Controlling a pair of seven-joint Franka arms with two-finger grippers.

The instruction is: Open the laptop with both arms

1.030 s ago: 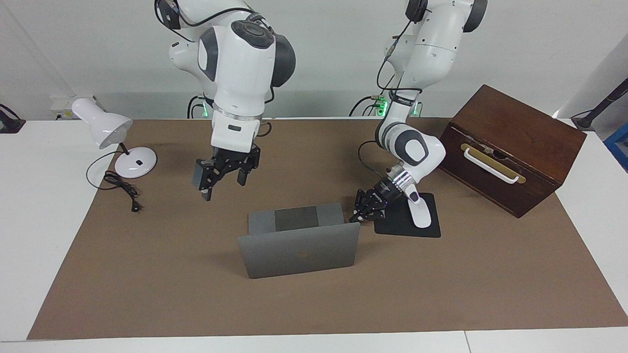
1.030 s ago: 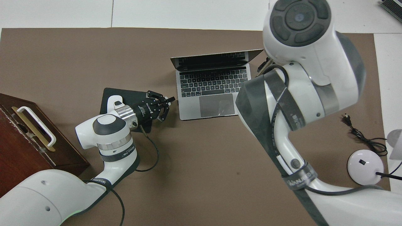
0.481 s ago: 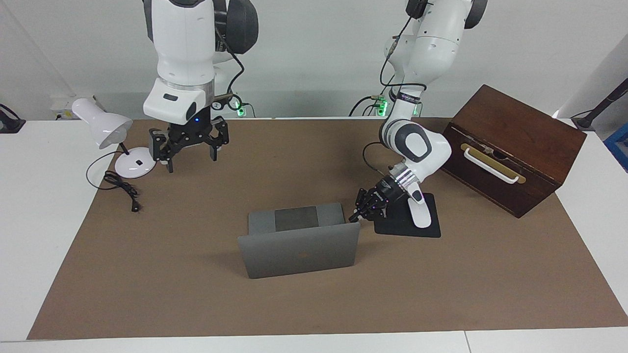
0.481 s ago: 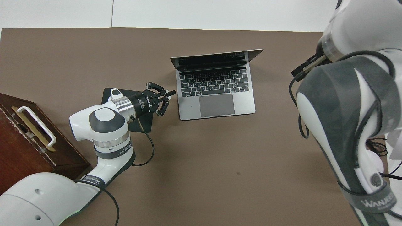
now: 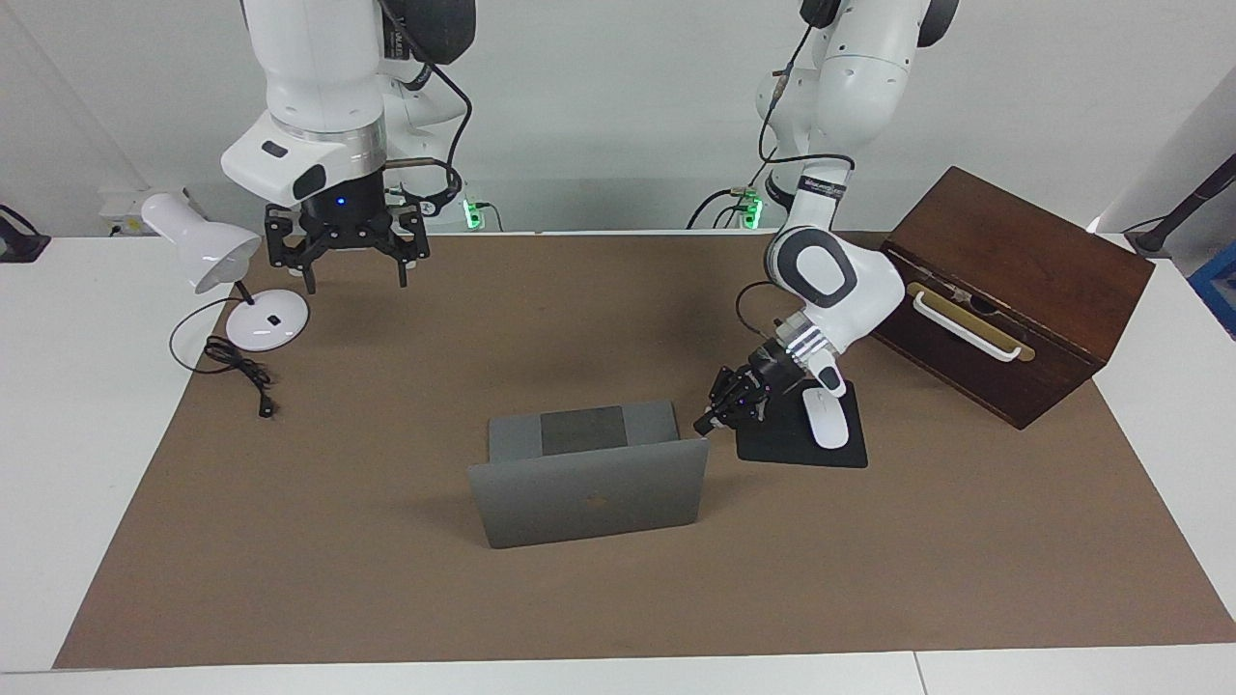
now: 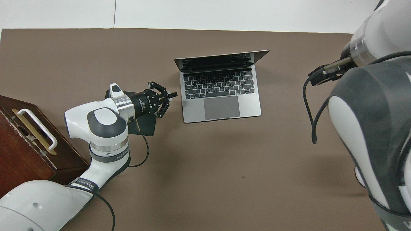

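Observation:
The silver-grey laptop (image 5: pixel 589 502) stands open in the middle of the brown mat, lid upright, keyboard and trackpad (image 6: pixel 221 107) facing the robots. My left gripper (image 5: pixel 703 426) is low over the mat beside the laptop's base, at the edge toward the left arm's end. It is shut with nothing in it, and the overhead view shows a small gap between its tips (image 6: pixel 173 95) and the base. My right gripper (image 5: pixel 354 278) hangs open and empty, raised beside the lamp, well away from the laptop. In the overhead view the right arm (image 6: pixel 369 115) partly hides it.
A black mouse pad (image 5: pixel 772 446) with a white mouse (image 5: pixel 827 421) lies under the left arm's wrist. A dark wooden box (image 5: pixel 1004 280) with a white handle sits toward the left arm's end. A white desk lamp (image 5: pixel 205 253) and its cable (image 5: pixel 237 370) stand toward the right arm's end.
The right arm has lifted and swung away from the laptop toward the lamp, its gripper still open. The left gripper shifted slightly beside the base. The laptop has not moved.

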